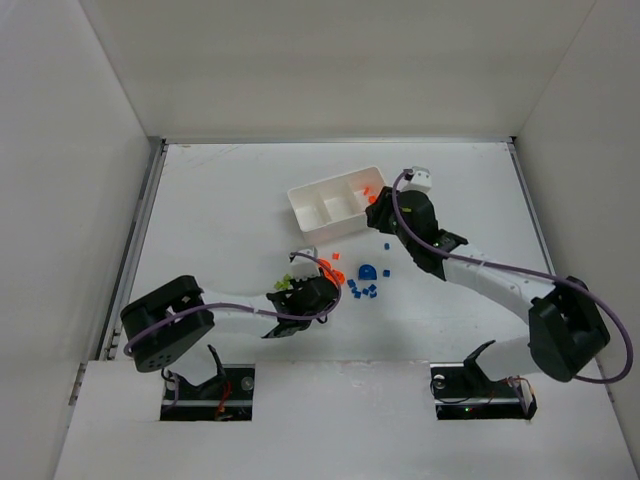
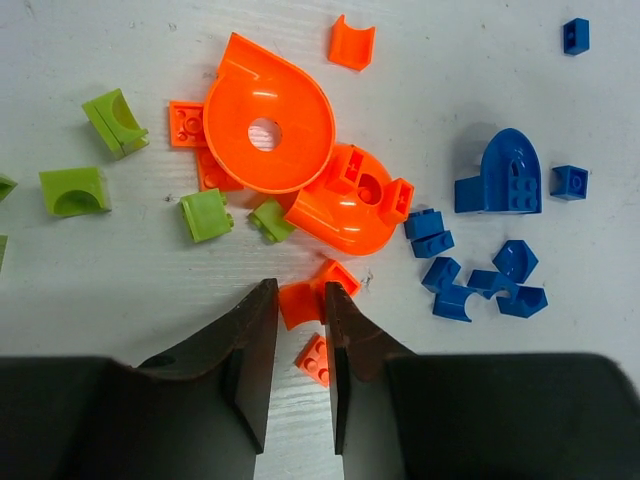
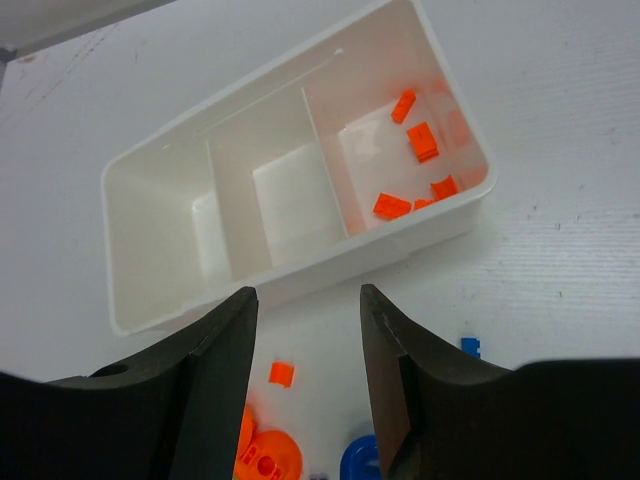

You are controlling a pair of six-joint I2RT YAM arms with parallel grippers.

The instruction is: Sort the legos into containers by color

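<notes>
In the left wrist view my left gripper (image 2: 300, 290) is down on the table, its jaws shut on a small curved orange brick (image 2: 298, 303) at the fingertips. A flat orange brick (image 2: 315, 358) lies loose on the table between the fingers. Just ahead are two large rounded orange pieces (image 2: 268, 125), green bricks (image 2: 205, 215) to the left and blue legos (image 2: 505, 175) to the right. My right gripper (image 3: 305, 300) hangs open and empty just in front of the white tray (image 3: 300, 275). The tray's right compartment holds several orange bricks (image 3: 420, 140); the other two look bare.
From above, the tray (image 1: 300, 215) sits mid-table with the right gripper (image 1: 378, 212) at its right end. The lego pile (image 1: 360, 285) lies in front of it, beside the left gripper (image 1: 325, 290). White walls enclose the table.
</notes>
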